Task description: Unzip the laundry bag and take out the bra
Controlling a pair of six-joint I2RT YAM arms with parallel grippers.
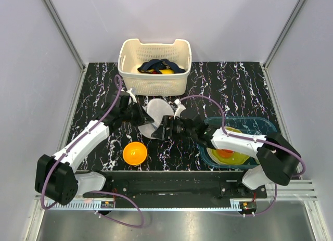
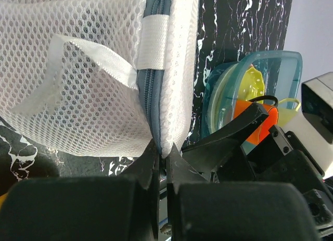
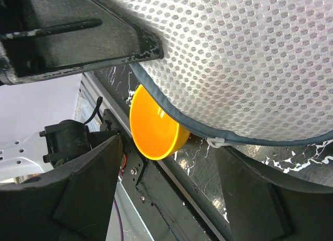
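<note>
Left wrist view shows the laundry bag (image 2: 83, 79) stood on edge, its zip (image 2: 150, 95) shut along all that I can see and running straight away from the left gripper (image 2: 162, 160). Those jaws are clenched on the bag's rim, right at the seam. I cannot see the bra; I judge that it lies inside, behind the mesh.

From above, the bag hangs over the middle of the worktop (image 1: 234, 90), between the two arms and just on the near side of the basket (image 1: 154, 64).

In the right wrist view the same zip curves along the bag's lower rim and crosses the gap of the right gripper (image 1: 167, 128). Its jaws are released and spread wide. The small white zip pull (image 3: 216, 142) hangs from that rim, just beside the finger on the right of that view. The orange bowl (image 3: 153, 129) sits on the worktop beyond.

The right arm is nearer the pull. I judge the next move needs those jaws centred on it, then a draw along the rim's curve.
</note>
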